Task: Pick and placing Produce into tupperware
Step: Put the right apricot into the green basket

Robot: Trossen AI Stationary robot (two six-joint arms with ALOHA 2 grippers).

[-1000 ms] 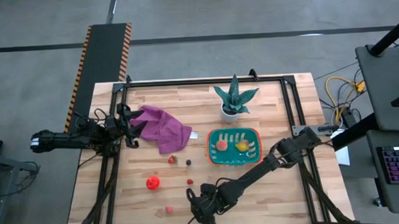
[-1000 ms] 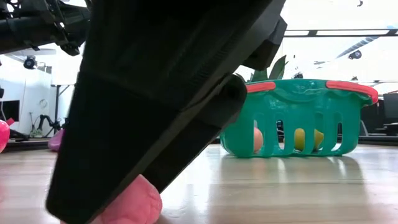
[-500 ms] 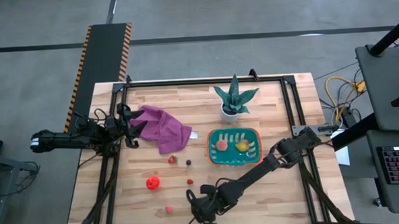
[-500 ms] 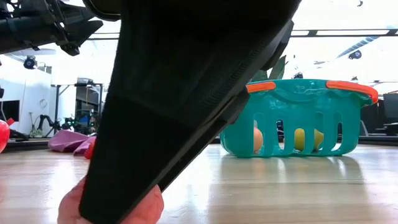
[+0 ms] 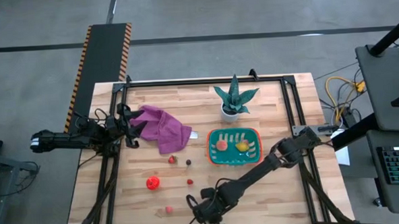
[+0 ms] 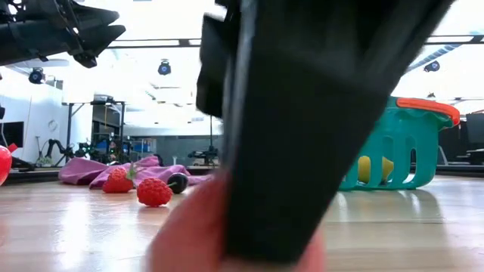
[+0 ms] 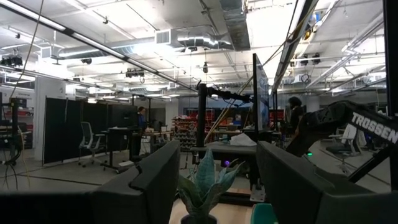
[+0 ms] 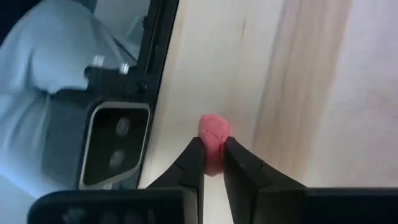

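Two right-gripper (image 8: 211, 160) fingers clamped on pink produce (image 8: 212, 142) at the table's (image 5: 284, 189) near edge (left fingers (image 7: 158, 177) apart).

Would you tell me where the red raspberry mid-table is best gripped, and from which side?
Grip the raspberry across its rounded middle, jaws coming straight down from above: it is a small ball lying alone on the table. The right gripper holds a pink piece.
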